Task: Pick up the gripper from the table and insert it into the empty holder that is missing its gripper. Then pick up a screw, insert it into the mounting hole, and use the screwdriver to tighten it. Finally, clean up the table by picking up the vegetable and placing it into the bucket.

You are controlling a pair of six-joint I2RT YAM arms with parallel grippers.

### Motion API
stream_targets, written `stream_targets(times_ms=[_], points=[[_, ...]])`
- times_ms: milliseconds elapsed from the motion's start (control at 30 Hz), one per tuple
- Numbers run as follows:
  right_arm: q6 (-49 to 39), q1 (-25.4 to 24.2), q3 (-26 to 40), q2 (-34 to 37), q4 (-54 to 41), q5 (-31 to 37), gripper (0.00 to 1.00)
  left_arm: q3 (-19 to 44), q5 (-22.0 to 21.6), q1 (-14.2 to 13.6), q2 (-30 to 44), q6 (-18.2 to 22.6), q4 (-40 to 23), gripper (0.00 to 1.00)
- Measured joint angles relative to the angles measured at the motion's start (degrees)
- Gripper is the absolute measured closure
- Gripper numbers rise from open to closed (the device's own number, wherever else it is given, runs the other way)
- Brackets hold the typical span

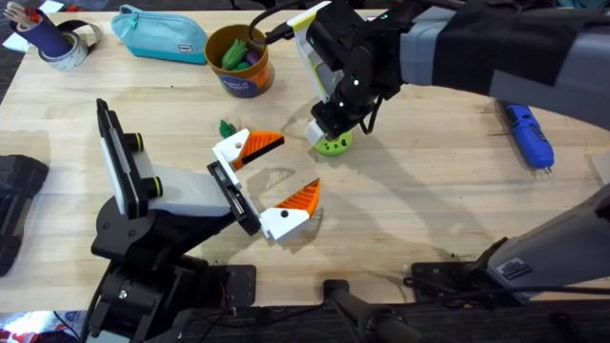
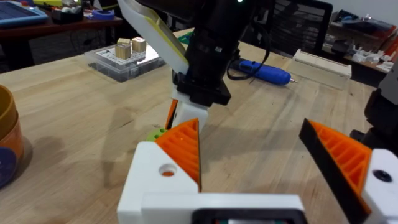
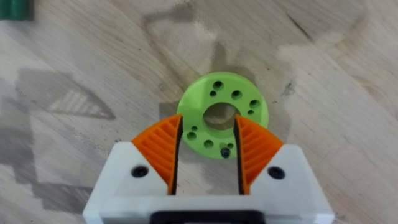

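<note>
On the overhead view, the left arm rises from the lower left of the frame and its pincer (image 1: 276, 181) sits just left of centre, its two orange fingers spread wide with nothing between them. The left wrist view shows those orange fingers (image 2: 183, 149) far apart over the bare bench (image 1: 419, 200). A small green piece (image 1: 227, 127) lies on the wood just above the upper finger. In the upper left of the frame a teal pouch (image 1: 162, 34) lies beside the mustard bucket (image 1: 238, 59), which holds something green and purple.

Right of that, at upper centre, the right arm reaches down so that its pincer (image 1: 327, 129) is over a lime-green disc (image 1: 335, 145). In the right wrist view the disc (image 3: 222, 118) lies flat on the wood at mid-frame, pierced by a large middle hole and a ring of small ones, one of which holds a small dark screw (image 3: 225, 151). The right pincer (image 3: 207, 146) is partly open, its orange fingers (image 3: 163, 146) overlapping the disc's near half and framing the middle hole; it grips nothing, and whether the tips touch the disc I cannot tell.

At the far right of the overhead frame the blue screwdriver (image 1: 529, 133) lies on the bench, well apart from both pincers; the left wrist view shows it (image 2: 264, 71) behind the right arm.
</note>
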Motion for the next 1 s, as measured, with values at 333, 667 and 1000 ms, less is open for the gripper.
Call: stream_targets(times_ms=[333, 667, 1000], points=[[0.0, -0.07, 0.0, -0.57, -1.67, -0.05, 0.517, 0.0, 0.02, 0.0, -0.02, -0.04, -0.33, 0.009], [0.0, -0.28, -0.81, -6.99, -9.31, -0.26, 0.517, 0.0, 0.02, 0.0, -0.02, -0.04, -0.33, 0.009], [-0.04, -0.5, -7.61, -6.58, -0.55, -0.21, 0.517, 0.0, 0.02, 0.0, 0.0, -0.04, -0.33, 0.009]])
